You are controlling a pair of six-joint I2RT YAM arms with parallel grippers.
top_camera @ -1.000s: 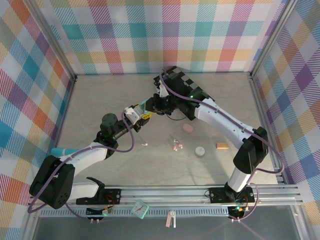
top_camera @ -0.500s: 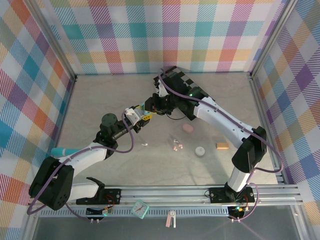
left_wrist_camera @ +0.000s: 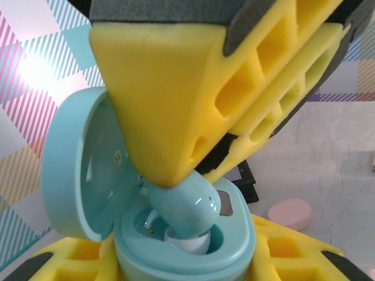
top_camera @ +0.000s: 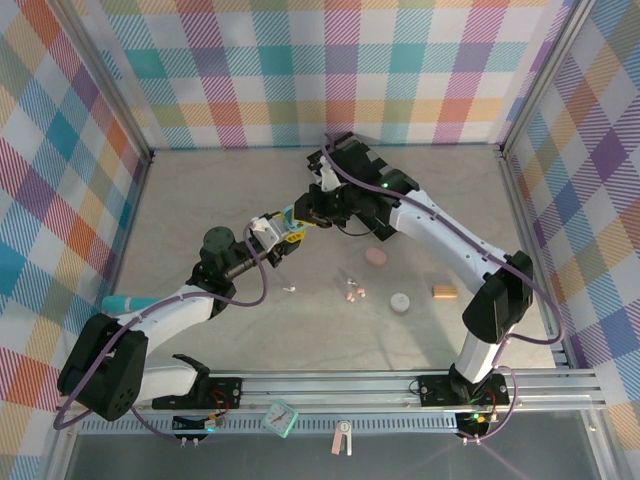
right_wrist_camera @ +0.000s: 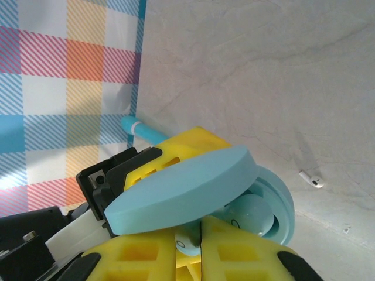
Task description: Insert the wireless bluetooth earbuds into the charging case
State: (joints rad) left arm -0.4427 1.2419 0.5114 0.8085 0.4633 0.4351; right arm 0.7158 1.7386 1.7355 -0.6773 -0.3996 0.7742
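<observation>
Right gripper (left_wrist_camera: pixel 176 175) pinches a pale blue plastic earbud (left_wrist_camera: pixel 186 206) inside the open pale blue oval charging case (left_wrist_camera: pixel 73 170), which left gripper (left_wrist_camera: pixel 179 266) clamps.

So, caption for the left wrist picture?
Right pincer holding a pale blue earbud in the open blue case.

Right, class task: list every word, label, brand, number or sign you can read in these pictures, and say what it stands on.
No text can be read anywhere.
On the case, inside its lid: one tiny dark mark, too small to read.
On the earbud: no print seen.
</observation>
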